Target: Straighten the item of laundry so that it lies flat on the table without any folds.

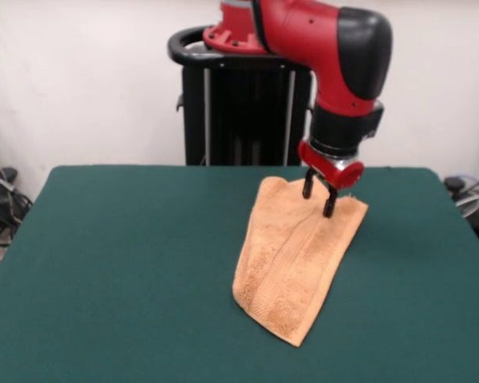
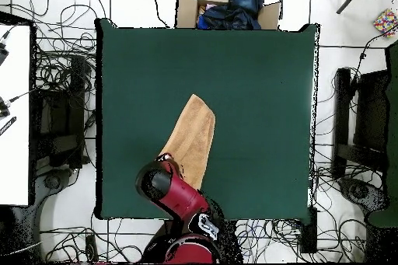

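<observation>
Dark green felt-covered table [image 1: 128, 263] carried the folded light orange terry-cloth towel [image 1: 291, 263]; my gripper [image 1: 319, 194], fingers parted, hovered at its far edge: grip one layer only.

1 camera faces the table [image 1: 104, 271] at a downward slant from the side across from the robot; 1 looks straight down; both share it.

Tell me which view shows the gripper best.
The front view: the gripper hangs from the red arm with both dark fingers spread over the towel's far end. In the overhead view the arm's own bulk hides it; only the towel's free end shows.
</observation>
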`<state>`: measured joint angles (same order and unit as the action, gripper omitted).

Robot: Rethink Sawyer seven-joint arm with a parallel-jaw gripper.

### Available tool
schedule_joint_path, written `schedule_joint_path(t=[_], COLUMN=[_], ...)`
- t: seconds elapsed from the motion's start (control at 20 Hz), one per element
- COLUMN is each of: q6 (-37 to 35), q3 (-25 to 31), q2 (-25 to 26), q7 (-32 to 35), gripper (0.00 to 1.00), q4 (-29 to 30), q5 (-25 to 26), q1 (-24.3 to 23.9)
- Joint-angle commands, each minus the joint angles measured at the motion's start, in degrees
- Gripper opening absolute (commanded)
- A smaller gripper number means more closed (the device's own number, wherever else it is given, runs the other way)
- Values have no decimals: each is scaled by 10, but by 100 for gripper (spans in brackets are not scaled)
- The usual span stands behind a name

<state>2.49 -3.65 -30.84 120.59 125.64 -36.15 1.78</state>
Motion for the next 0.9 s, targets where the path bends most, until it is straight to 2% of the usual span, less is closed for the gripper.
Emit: schedule_joint_path(t=[0.05,0.6,0.9], q6=[44,60,57], q3=[95,123,118], q2=[17,20,18], q7=[166,174,174], gripper=[100,100,100], q4=[-22,-11,-10], q5=[-2,-1,-19], q1=[-29,-47,-35])
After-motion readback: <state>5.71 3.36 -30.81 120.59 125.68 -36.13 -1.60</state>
